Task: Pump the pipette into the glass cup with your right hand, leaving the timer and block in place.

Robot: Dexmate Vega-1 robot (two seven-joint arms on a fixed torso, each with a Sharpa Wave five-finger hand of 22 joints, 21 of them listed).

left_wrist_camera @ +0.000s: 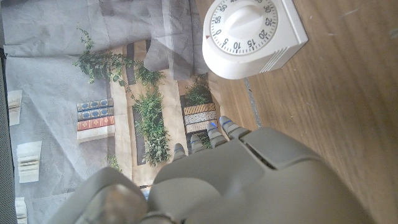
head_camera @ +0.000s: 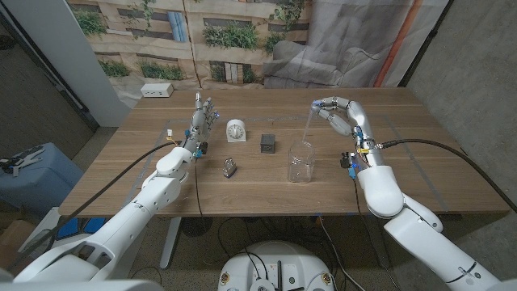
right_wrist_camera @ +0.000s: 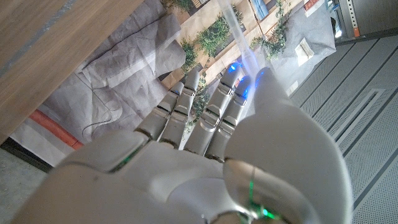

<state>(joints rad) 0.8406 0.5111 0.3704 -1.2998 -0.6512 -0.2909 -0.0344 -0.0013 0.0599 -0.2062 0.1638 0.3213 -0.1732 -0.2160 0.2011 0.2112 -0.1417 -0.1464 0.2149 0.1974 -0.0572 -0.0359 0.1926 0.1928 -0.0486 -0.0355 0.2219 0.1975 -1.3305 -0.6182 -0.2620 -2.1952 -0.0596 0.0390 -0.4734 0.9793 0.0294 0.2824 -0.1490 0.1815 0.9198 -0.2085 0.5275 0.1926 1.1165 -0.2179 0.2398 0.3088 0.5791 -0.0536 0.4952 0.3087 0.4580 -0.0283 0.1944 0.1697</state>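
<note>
My right hand (head_camera: 338, 115) hovers above the table's right half and pinches the top of a clear pipette (head_camera: 309, 125). The pipette hangs slanting down, its tip just over the rim of the glass cup (head_camera: 301, 162). In the right wrist view the pipette (right_wrist_camera: 238, 28) shows as a faint streak past my right hand's fingertips (right_wrist_camera: 231, 70). The white timer (head_camera: 235, 129) and the dark block (head_camera: 267, 143) stand side by side mid-table, left of the cup. My left hand (head_camera: 204, 117) stands left of the timer, fingers apart and holding nothing. The timer (left_wrist_camera: 252, 31) lies close to the right of that hand (left_wrist_camera: 249, 180).
A small metal clip (head_camera: 229, 168) lies on the table in front of the timer. A white power strip (head_camera: 157, 90) sits at the far left corner. A printed backdrop and grey cloth hang behind the table's far edge.
</note>
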